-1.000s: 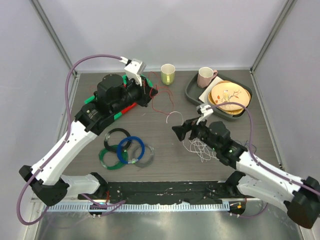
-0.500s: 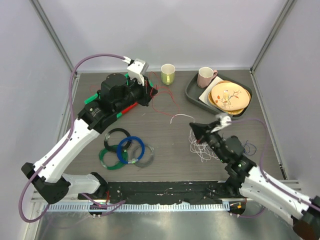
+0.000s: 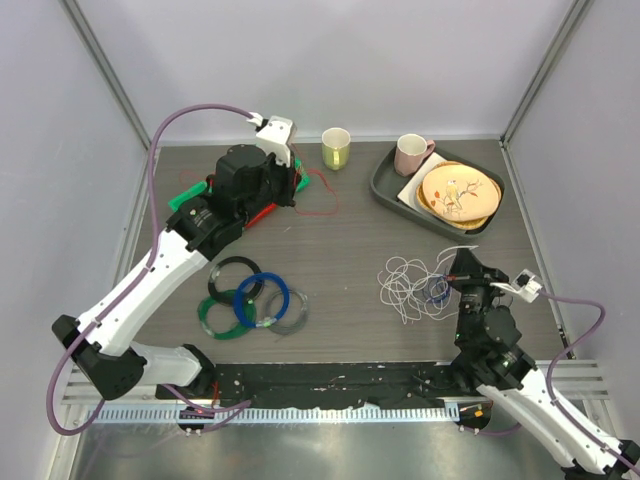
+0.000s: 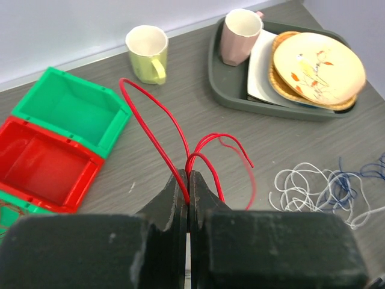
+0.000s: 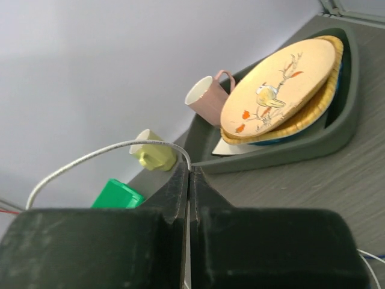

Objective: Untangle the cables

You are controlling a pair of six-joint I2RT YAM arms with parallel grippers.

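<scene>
The cables are thin wires. A red cable (image 4: 150,129) loops up from my left gripper (image 4: 189,174), which is shut on it just in front of the green bin (image 4: 72,111). From above, the red cable (image 3: 325,195) trails right of the left gripper (image 3: 297,187). A white cable (image 5: 90,158) arches left out of my right gripper (image 5: 189,168), shut on its end. The rest of the white cable (image 3: 405,285) lies in scribbly loops left of the right gripper (image 3: 458,266), with a blue cable (image 3: 437,290) tangled into it.
Green and red bins (image 3: 190,200) sit at the back left under the left arm. A yellow-green mug (image 3: 335,148) stands at the back. A grey tray (image 3: 384,186) holds a pink mug (image 3: 410,153) and plates (image 3: 458,190). Thick coiled rings (image 3: 250,300) lie front left.
My right gripper shut on the white cable and pulled back to the right. The left gripper drew the red cable slightly left.
</scene>
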